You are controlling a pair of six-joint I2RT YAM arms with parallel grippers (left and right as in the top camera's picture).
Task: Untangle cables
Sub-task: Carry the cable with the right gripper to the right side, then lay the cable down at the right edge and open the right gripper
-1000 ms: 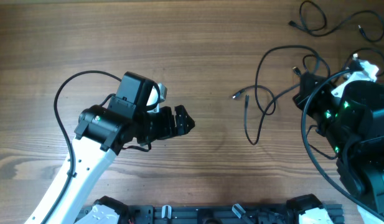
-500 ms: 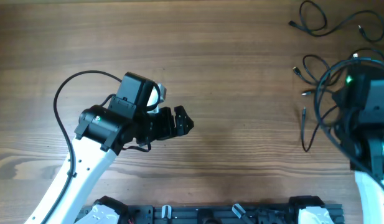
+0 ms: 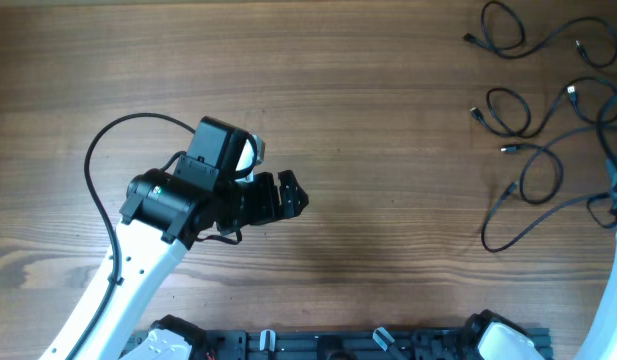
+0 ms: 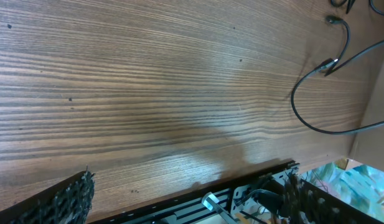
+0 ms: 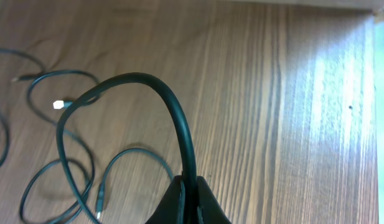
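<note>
1. Bench (image 3: 388, 80): a wooden top. Everything belonging to the task sits in its right-hand third.
2. Left arm (image 3: 158, 210): it enters from the near left corner and ends about mid-bench. The left gripper (image 3: 293, 195) points toward the right side. Its wrist view shows the fingertips set wide apart with only bare wood and the bench's black edge rail between them, so we record it as open and holding nothing.
3. Right arm (image 3: 608, 315): only a sliver shows at the right edge of the overhead view. The right gripper (image 5: 188, 202) shows in its wrist view alone. There the fingers are pressed together on a black cord that arches up from them and drops to the loops on the bench. We judge it clamped on the long cable.
4. The cables, three in number:
   - far cable (image 3: 544, 42), looped in the far right corner, well apart from the others;
   - middle cable (image 3: 510, 133), a small loop just nearer;
   - long cable (image 3: 548, 215), nearest the front, running roughly left to right from a bend out to the right edge.
   We cannot tell whether the middle and long cords cross near that edge.
5. Plug (image 3: 506, 150): a small silvery tip on the long cable, lying free on the wood.
6. Governing relation: all three cords lie to the right of the left gripper and well apart from it. The right arm is much nearer and has one in hand. In our judgement any further separating pull runs along the long cable's left-right axis.
</note>
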